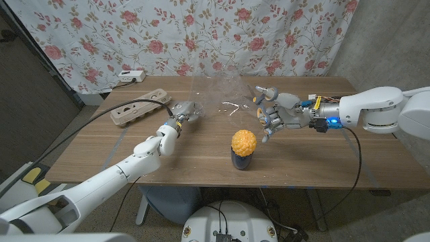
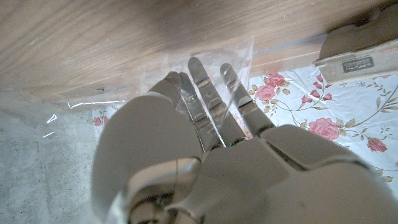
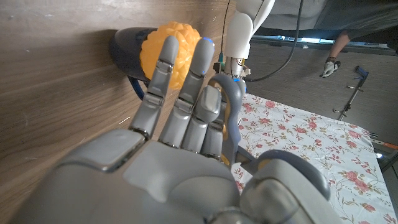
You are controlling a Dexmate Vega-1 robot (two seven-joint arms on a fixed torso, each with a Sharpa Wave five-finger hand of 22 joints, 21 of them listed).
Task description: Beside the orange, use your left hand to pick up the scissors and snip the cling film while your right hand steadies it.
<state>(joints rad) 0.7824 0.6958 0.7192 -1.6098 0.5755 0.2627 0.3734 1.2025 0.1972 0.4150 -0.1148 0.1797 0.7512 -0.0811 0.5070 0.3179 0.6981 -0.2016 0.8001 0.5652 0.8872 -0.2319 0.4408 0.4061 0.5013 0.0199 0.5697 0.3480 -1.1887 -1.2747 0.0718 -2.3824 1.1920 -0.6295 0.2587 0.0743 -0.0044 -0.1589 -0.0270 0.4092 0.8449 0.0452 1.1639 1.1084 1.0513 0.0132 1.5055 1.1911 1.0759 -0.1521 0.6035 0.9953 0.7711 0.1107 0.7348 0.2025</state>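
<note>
Reaching at frame centre, the left hand (image 1: 183,111) holds the clear cling film (image 1: 213,91) with closed fingers, the right hand (image 1: 272,111) hovers released above the orange (image 1: 243,142), so locating the unseen scissors comes first.

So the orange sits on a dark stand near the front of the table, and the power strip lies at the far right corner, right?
Not quite. The orange does sit on a dark stand near the front edge, but the head view shows the power strip at the far left corner of the table, not the right.
</note>
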